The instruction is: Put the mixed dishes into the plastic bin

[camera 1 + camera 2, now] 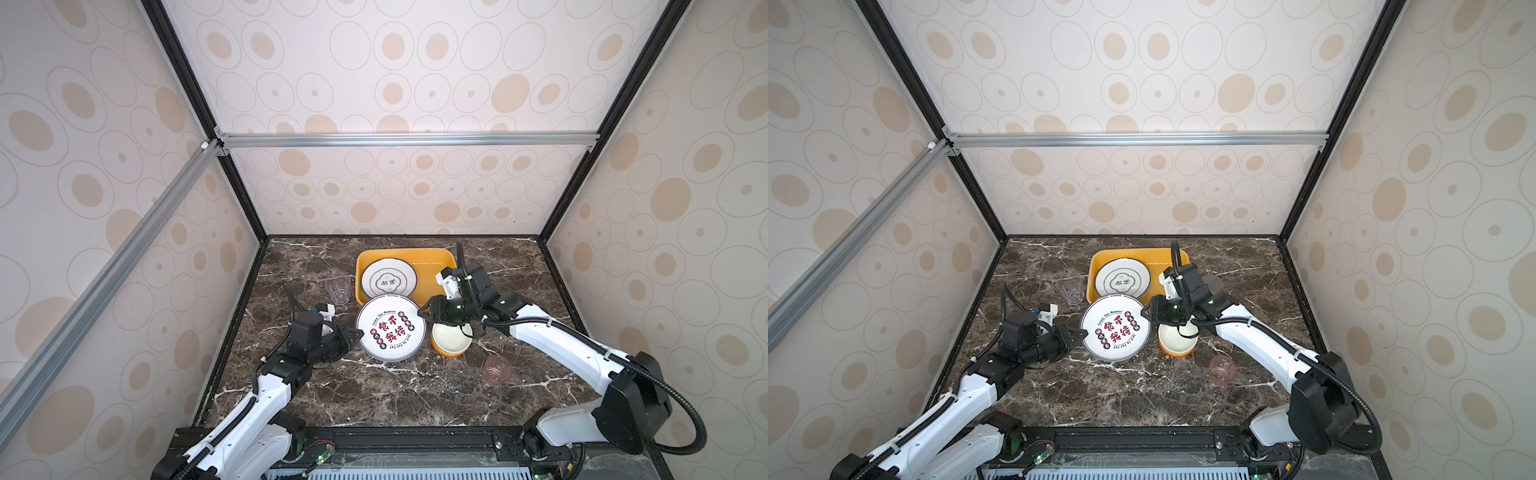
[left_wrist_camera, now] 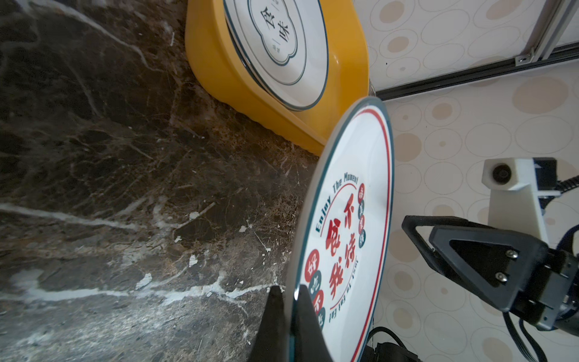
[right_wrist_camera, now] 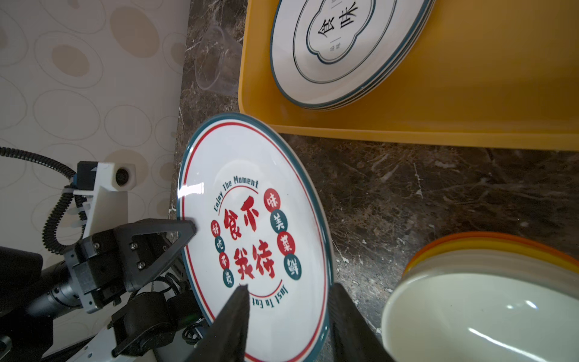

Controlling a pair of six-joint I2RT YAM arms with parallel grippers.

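one shallow rectangular yellow-orange plastic bin (image 1: 407, 251) sits at the back of the dark marble counter (image 1: 374, 399). inside it, at its left end, lies one stack of round white plates with blue bands (image 1: 388, 279). the right wrist view shows at least three rims there, but the exact number is unclear.

one more plate is outside the bin: a round white plate with red chinese characters and a teal rim (image 1: 390, 326). it is just in front of the bin's near wall, raised off the counter and tilted.

to its right stands one stack of bowls, cream inside and orange outside (image 1: 451, 338). several are nested, but i cannot tell how many. two cups show: one translucent clear cup (image 1: 338, 289) on the counter left of the bin, and one translucent pink cup (image 1: 496, 370) nearer the front on the right.

the left claw (image 2: 289, 290) is clamped tight on the left rim of the red-lettered plate, one finger on each face. the right claw (image 3: 288, 286) is partly spread and straddles the opposite rim, with one finger over the printed face and one past the edge. i cannot tell whether it touches the plate.
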